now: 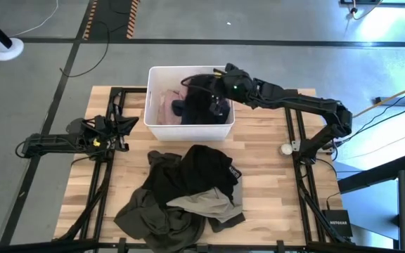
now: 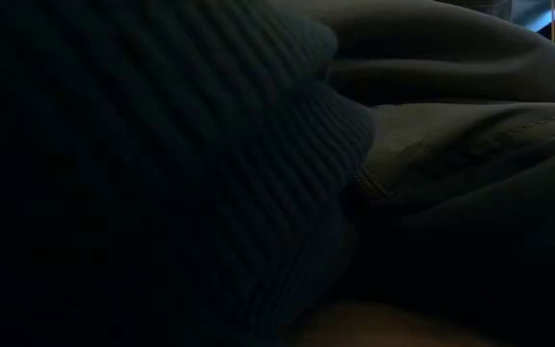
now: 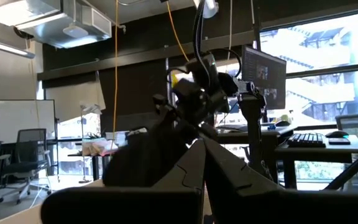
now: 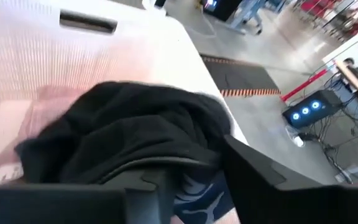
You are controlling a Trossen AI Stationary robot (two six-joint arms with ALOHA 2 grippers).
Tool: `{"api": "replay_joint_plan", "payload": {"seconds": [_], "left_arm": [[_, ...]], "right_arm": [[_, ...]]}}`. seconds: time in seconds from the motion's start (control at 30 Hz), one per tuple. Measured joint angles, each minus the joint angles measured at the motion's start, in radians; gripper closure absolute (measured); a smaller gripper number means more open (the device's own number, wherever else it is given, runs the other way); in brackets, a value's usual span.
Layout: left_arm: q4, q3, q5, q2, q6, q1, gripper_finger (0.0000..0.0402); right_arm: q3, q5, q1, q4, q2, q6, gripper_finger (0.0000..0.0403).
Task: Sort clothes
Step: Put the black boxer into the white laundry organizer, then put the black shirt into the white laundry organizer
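A white bin (image 1: pixel 188 70) stands at the table's far middle. A pale pink garment (image 1: pixel 162 105) lies in its left part. My right gripper (image 1: pixel 220 105) is over the bin, opening on a black garment (image 4: pixel 135 130) that bulks up inside it (image 1: pixel 201 98). A heap lies on the near middle of the table: a black garment (image 1: pixel 206 169), a dark olive one (image 1: pixel 153 214) and a beige-khaki one (image 1: pixel 202 202). The low view shows only ribbed black cloth (image 2: pixel 143 173) and olive cloth (image 2: pixel 470 164) up close. My left gripper (image 1: pixel 124 126) rests shut and empty at the table's left. My right gripper is letting go of a bunched fold of the black garment (image 4: pixel 185 165) between its two fingers, which slant down into the bin from the table's right. Blue-patterned cloth (image 4: pixel 197 196) shows in the gap. The garment hangs below the gripper (image 3: pixel 138 158); its lower end is hidden in the bin.
The table's dark frame rails (image 1: pixel 295 140) run along both sides. A small white object (image 1: pixel 285 148) lies at the right by the right arm's base. Bare wood (image 1: pixel 273 204) shows to the right of the heap.
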Motion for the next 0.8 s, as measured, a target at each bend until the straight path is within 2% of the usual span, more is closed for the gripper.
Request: {"api": "replay_joint_plan", "payload": {"seconds": [0.2,0.37,0.53,0.63,0.8], "left_arm": [[-0.006,0.0,0.0,0.0,0.0,0.0,0.0401],[-0.006,0.0,0.0,0.0,0.0,0.0,0.0402],[-0.006,0.0,0.0,0.0,-0.004,0.0,0.0401],[-0.006,0.0,0.0,0.0,-0.004,0.0,0.0402],[-0.005,0.0,0.0,0.0,-0.004,0.0,0.0401]], "right_arm": [[0.016,0.005,0.0,-0.128,-0.011,0.023,0.0208],[0.141,-0.017,0.003,-0.351,-0.013,0.035,0.0174],[0.286,-0.018,0.046,-0.55,-0.014,0.055,0.0167],[0.354,0.02,0.079,-0.622,-0.015,0.071,0.0167],[0.421,0.001,0.155,-0.717,-0.014,0.123,0.0166]]}}
